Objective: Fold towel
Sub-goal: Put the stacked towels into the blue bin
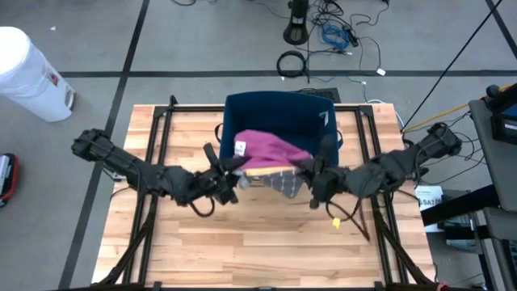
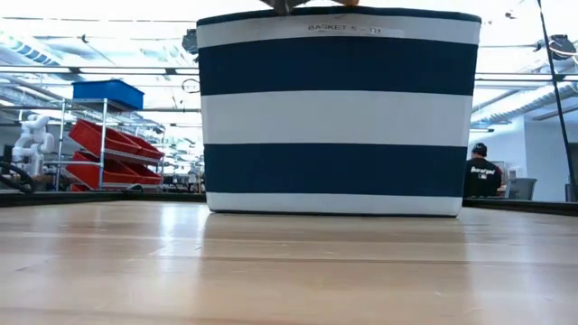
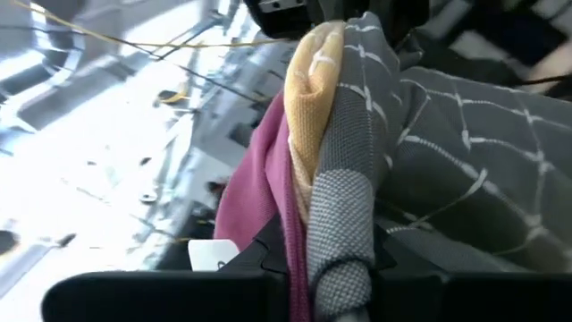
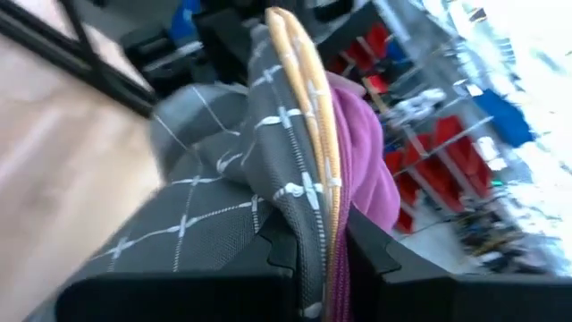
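Observation:
A navy-and-white striped basket stands at the table's far middle. Three cloths are bunched over its near rim: a magenta one, a yellow one and a grey checked towel. My left gripper is at the bundle's left end and my right gripper at its right end, each shut on the cloths. The low view shows only a scrap of grey cloth above the basket's rim. My left gripper pinches several layers together between its two fingers: the grey checked towel's folded edge, the yellow cloth and the magenta cloth. It comes from the table's left. The bundle runs on ahead of the fingers, raised off the table. My right gripper pinches the grey checked towel's edge, the thin yellow edge and the magenta cloth together between its two fingers. It comes from the table's right. The grey cloth sags in loose folds beside the fingers, clear of the table.
The wooden table has a black frame along its left and right sides. A small yellow object lies near the right arm. A white bin and cables are on the floor beyond. A person stands in the room behind.

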